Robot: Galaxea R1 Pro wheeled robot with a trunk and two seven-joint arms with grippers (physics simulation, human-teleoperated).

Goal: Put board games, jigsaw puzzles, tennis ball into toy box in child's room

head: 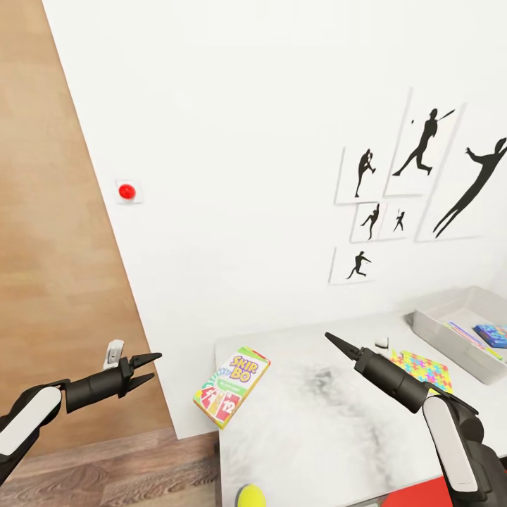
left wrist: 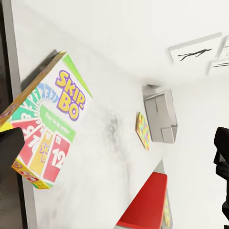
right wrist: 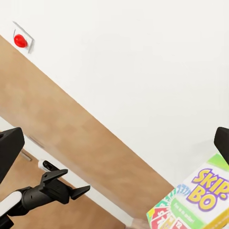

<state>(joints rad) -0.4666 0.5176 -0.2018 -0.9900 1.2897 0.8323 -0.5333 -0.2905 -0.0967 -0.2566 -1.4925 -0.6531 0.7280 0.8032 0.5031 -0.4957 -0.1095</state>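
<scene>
A white-green-yellow Skip-Bo board game (head: 231, 386) lies at the left edge of the table (head: 317, 436), one corner past the edge. It also fills the left part of the left wrist view as a board game (left wrist: 45, 121). My left gripper (head: 148, 370) is open and empty, out over the floor left of the table and pointing at the game. Above the tabletop right of the game, my right gripper (head: 338, 343) has its fingers spread in its wrist view. A jigsaw puzzle (head: 422, 370) lies beside the grey toy box (head: 451, 331), which holds a blue board game (head: 493, 334). The tennis ball (head: 251, 497) peeks in low down.
A white wall with silhouette pictures (head: 415, 183) and a red button (head: 127, 191) stands behind the table. A red object (head: 422, 493) lies at the table's near right. A small white item (head: 381, 343) rests near the toy box. Wood-plank floor (head: 105, 472) is at the left.
</scene>
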